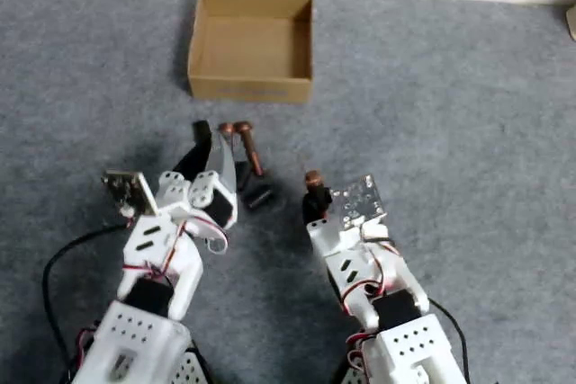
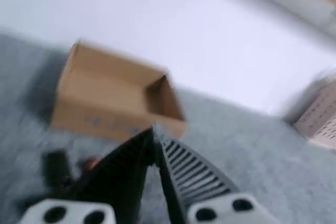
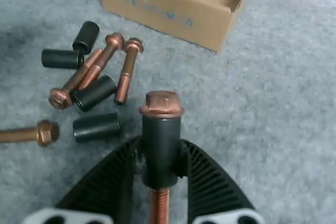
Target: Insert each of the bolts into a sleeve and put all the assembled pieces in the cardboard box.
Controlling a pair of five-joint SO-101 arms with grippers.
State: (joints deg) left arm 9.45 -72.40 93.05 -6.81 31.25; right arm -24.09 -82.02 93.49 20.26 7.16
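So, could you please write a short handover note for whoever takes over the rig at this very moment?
Right gripper: shut on one assembled piece, with the bolt through the sleeve, held short of the cardboard box.
Left gripper: shut and empty, by the loose parts.
On the table: four loose bolts and four loose sleeves, in front of the box.
Done: one bolt is sleeved. The box looks empty.
Left: put the held piece in the box, then assemble and box the other four.
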